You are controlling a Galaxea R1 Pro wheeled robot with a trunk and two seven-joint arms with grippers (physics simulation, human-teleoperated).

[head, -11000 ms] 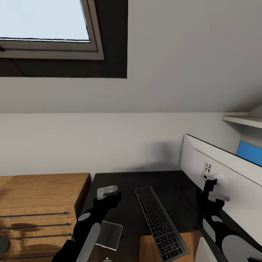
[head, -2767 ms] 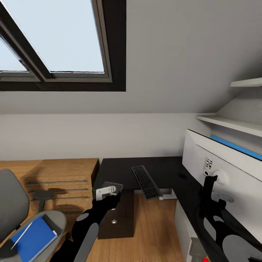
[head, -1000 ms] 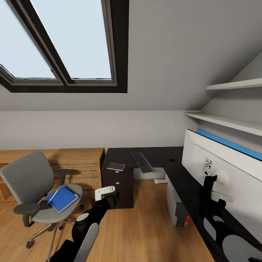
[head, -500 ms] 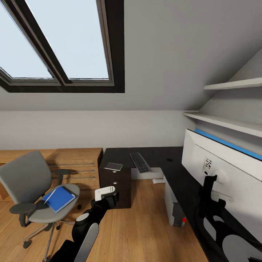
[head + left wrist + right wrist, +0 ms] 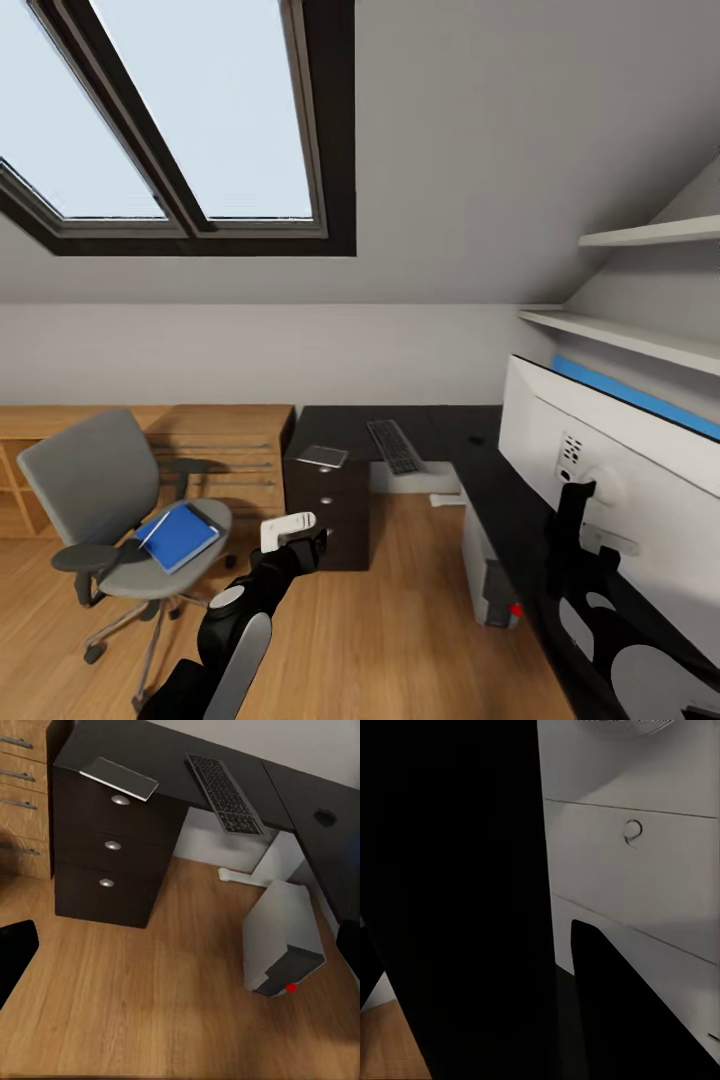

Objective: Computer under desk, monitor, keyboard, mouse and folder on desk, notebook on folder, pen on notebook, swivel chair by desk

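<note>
- Camera has swung since half a second back: whole picture shifted right, chair now a little further into frame; nothing in the room looks moved.
- Far left: swivel chair (image 5: 115, 510) stands on the wood floor, well apart from the desk (image 5: 420, 432). Blue folder (image 5: 178, 536) lies on its seat, with a thin pale stick along its edge, likely the pen; notebook cannot be told apart.
- Centre: left gripper (image 5: 292, 527) hangs over the floor, nothing between its fingers; how far they are parted cannot be told.
- Desk carries a small flat grey item (image 5: 322, 456) and the keyboard (image 5: 393, 446). Computer (image 5: 283, 937) lies on the floor by the desk leg.
- Right: monitor (image 5: 610, 480) is cut off by the frame edge. Right gripper (image 5: 577, 515) sits against it; grip unclear, wrist view mostly black.
- Risk: chair may roll when reached for, sliding the pen off the folder.
- Mouse not identified.
</note>
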